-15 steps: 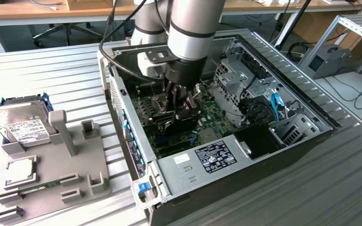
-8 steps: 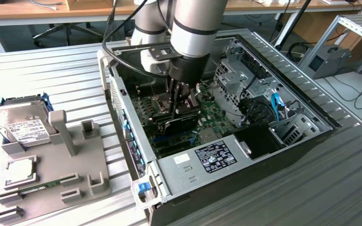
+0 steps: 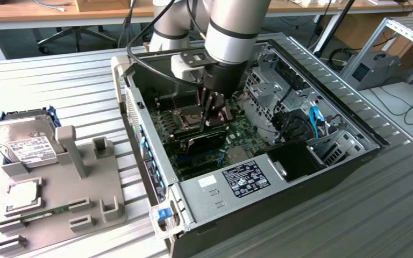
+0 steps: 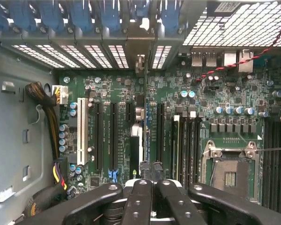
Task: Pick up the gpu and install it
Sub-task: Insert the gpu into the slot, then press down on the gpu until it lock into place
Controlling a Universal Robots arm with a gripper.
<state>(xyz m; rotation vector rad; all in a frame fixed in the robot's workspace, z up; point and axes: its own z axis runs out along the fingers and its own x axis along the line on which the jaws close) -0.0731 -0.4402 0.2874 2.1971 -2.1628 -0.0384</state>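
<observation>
The gpu [image 3: 200, 141] stands on edge in a slot of the green motherboard [image 3: 242, 134], inside the open computer case. In the wrist view the gpu [image 4: 144, 136] appears edge-on as a thin strip running from the rear bracket openings towards the fingers. My gripper [image 3: 216, 121] reaches down into the case directly over the card's top edge. In the wrist view the gripper [image 4: 150, 166] is shut, its two black fingertips pressed close together above the card. Whether they touch the card is hidden.
The case [image 3: 335, 115] has metal walls, a drive cage [image 3: 271, 86] and cables around the arm. The empty CPU socket [image 4: 229, 171] lies beside the card. On the exterior view's left a grey holder [image 3: 84, 193] carries a hard drive [image 3: 23, 145], a CPU [image 3: 21, 196] and a RAM stick [image 3: 45, 214].
</observation>
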